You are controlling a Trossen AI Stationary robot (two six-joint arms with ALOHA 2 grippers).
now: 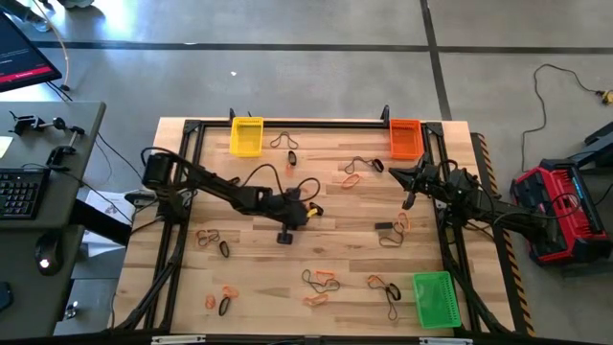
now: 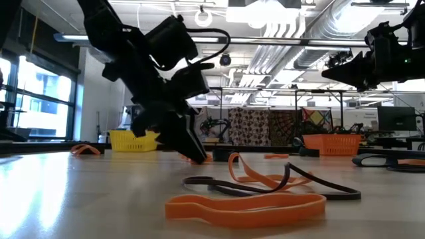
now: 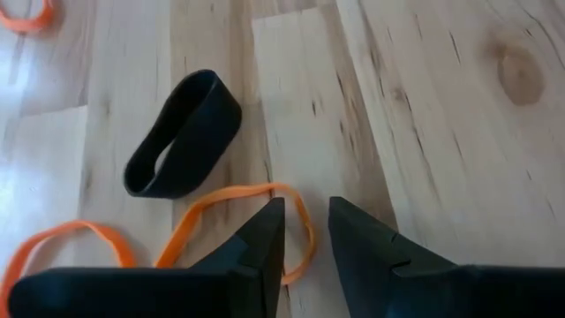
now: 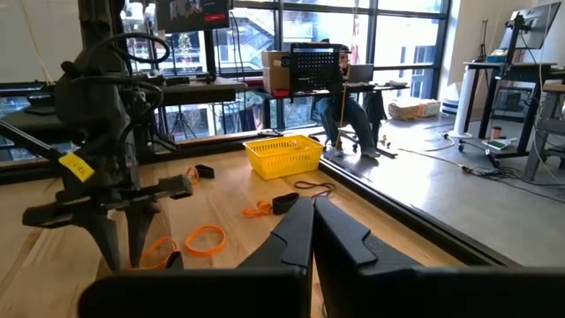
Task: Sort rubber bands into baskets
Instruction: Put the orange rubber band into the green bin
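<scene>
— Left wrist view: why was the left tool (image 3: 306,231) so low?
— Its fingers stood slightly parted, tips at the desk (image 3: 441,132), straddling an orange band (image 3: 231,205) beside a black band (image 3: 183,132); nothing gripped.
— Arm pose?
— Stretched from the left edge to mid-desk, wrist pitched steeply down. The right tool (image 1: 410,196) hung shut and empty, raised near the orange basket (image 1: 405,138); other bands lay scattered.

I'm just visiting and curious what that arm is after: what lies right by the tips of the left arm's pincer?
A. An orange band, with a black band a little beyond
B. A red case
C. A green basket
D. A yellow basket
A: the left wrist view shows the left pincer with its tips at an orange band, a black band beyond.
</scene>
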